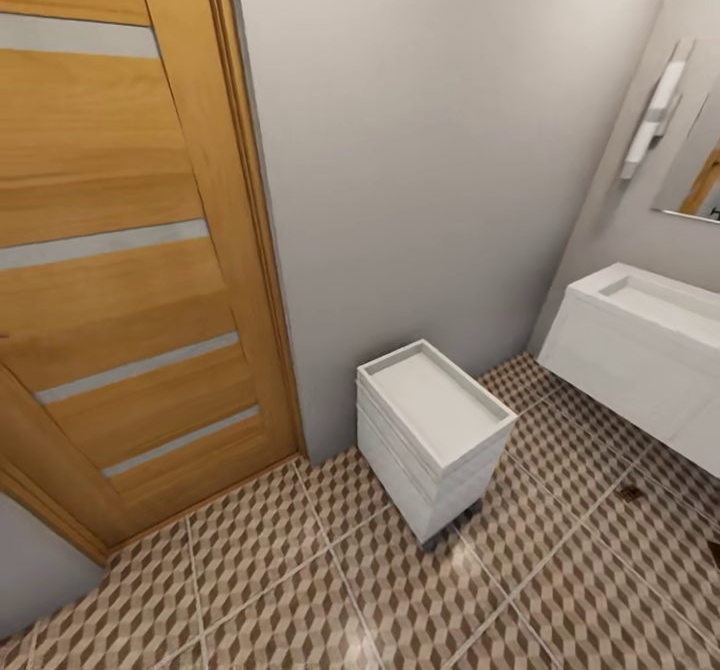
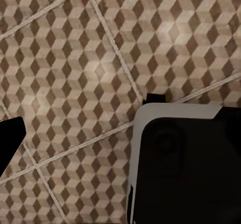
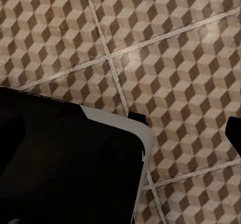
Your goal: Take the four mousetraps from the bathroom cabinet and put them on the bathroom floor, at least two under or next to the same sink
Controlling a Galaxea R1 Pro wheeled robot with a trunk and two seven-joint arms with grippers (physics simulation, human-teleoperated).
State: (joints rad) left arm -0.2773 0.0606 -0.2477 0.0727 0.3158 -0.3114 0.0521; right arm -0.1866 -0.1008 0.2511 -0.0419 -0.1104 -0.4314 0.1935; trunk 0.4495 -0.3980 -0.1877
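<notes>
From the left, we face the striped door [image 1: 120, 250], then a small white drawer unit [image 1: 432, 430] on the bathroom floor [image 1: 300, 590], then the sink [image 1: 640, 350] on the right wall. No mousetraps appear before us. Both wrist cameras look down at tiles; we cannot tell either pincer's state. We judge the traps light, stiff and snappy, best pinched by the board's edges.
</notes>
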